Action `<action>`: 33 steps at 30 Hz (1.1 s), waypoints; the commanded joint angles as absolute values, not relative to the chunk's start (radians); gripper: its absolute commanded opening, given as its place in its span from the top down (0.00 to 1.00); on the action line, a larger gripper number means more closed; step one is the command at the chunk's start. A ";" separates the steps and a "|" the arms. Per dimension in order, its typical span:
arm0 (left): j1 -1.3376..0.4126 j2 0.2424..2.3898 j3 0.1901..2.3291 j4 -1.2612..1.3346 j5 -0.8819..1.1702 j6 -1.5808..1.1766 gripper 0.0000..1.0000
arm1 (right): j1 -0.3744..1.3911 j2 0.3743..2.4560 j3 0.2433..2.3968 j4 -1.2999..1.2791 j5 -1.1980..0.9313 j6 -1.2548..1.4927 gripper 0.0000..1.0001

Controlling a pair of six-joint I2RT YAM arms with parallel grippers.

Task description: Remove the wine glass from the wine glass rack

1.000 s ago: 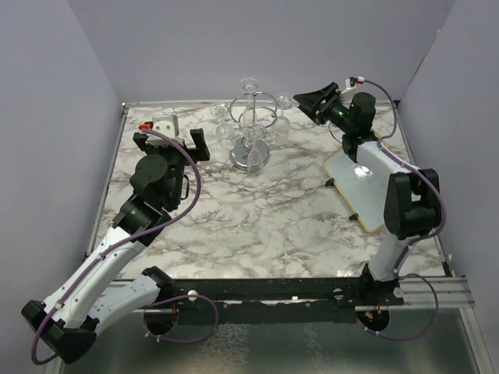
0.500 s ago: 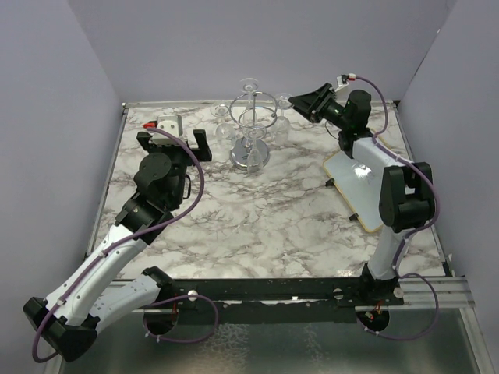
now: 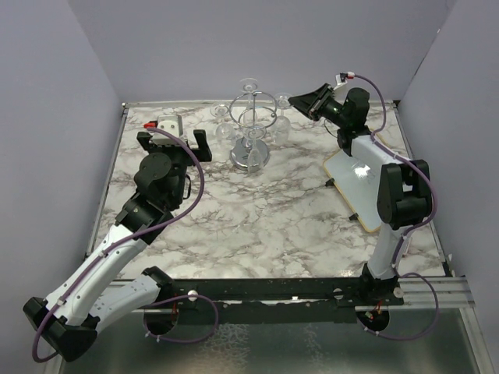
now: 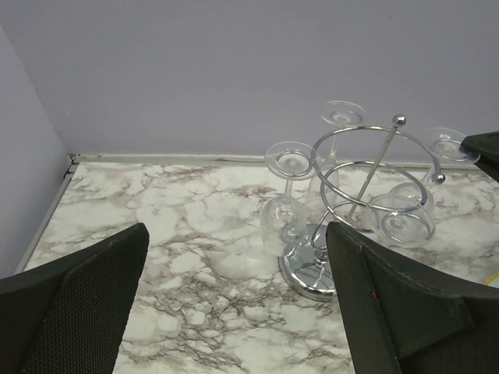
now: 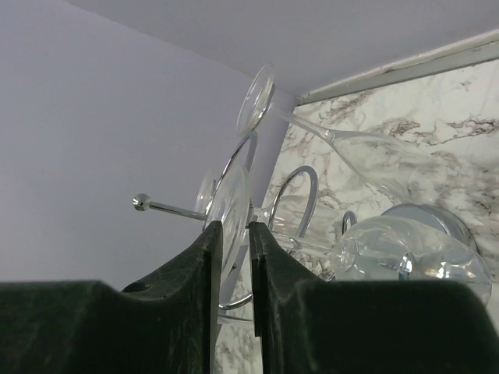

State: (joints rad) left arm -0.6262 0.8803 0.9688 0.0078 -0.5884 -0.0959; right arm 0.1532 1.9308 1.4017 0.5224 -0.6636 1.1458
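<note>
At the far edge of the table, the rack stands upright with glasses hanging from its rings. Right gripper sits at the rack's right side, jaws narrowed to a slit, with the foot of one wine glass between them (actual contact cannot be told). Left gripper is spread wide and holds nothing, left of the rack and apart from it.

Top camera overhead, far; wrist cameras face wine glass rack, right closest.
</note>
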 commanded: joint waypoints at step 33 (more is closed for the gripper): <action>-0.630 0.887 1.003 -0.002 -0.562 -0.115 0.01 | 0.149 1.853 1.620 0.031 -0.498 0.941 0.94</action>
State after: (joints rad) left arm -0.6262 0.8894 0.9726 0.0048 -0.5869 -0.1032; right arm 0.1547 1.8919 1.5730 0.1154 -0.5571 1.0119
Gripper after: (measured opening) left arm 0.991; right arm 0.073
